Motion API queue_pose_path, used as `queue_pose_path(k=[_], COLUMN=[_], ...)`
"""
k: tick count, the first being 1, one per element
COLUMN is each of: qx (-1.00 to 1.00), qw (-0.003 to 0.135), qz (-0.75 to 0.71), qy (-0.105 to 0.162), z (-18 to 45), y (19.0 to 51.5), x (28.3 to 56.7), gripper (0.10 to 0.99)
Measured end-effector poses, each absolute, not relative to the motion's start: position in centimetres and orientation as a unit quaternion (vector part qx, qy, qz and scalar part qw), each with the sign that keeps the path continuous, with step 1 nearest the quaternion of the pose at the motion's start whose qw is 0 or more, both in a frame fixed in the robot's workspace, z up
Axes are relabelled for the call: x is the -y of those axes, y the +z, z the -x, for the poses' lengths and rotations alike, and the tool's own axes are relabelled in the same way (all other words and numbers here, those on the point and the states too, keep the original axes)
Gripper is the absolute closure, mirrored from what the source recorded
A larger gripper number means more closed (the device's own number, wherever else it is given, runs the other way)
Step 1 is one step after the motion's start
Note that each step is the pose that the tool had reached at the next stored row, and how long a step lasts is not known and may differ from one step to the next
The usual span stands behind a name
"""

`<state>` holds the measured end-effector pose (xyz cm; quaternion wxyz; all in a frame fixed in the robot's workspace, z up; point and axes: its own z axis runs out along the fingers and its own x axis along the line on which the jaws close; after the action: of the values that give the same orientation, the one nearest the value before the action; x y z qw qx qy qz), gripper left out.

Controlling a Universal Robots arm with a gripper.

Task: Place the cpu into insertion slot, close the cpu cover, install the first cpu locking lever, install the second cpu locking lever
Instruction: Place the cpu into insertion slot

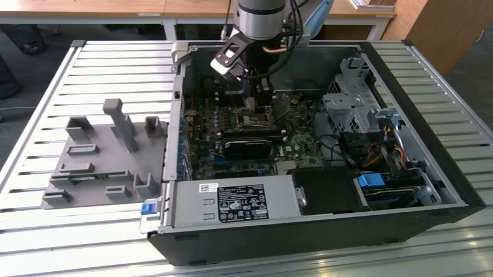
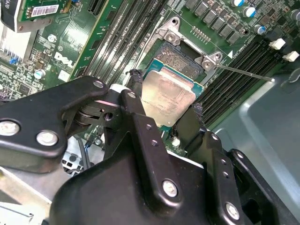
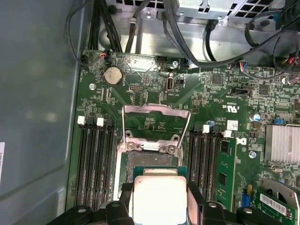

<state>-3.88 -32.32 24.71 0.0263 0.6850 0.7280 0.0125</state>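
The cpu (image 3: 159, 196), dull silver top up, is pinched by two opposite edges between the black fingers (image 3: 123, 208) of the gripper (image 3: 159, 209), directly over the insertion slot (image 3: 149, 157) in the green motherboard (image 3: 206, 93). Whether it touches the socket cannot be told. The exterior view gives the setting: an open black computer case (image 1: 439, 179) lies on a slatted metal table (image 1: 92, 63), with a grey moulded fixture (image 1: 100, 156) on the exterior view's left of it. Wooden desks (image 1: 100, 7) stand at the far side of the room, and the arm (image 1: 262, 17) reaches down into the case. The first wrist view shows the cpu cover (image 3: 157, 109) standing open beyond the socket from the gripper. The second wrist view shows a thin metal lever (image 2: 243, 72) jutting free beside the socket.
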Motion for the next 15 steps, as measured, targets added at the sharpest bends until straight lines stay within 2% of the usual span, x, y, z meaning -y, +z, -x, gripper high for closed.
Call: queue_pose_path(k=[15], qx=[-0.717], qw=[0.027], qz=[-0.696], qy=[0.012], z=[3.9], y=[22.4], x=[32.0], gripper=[0.545])
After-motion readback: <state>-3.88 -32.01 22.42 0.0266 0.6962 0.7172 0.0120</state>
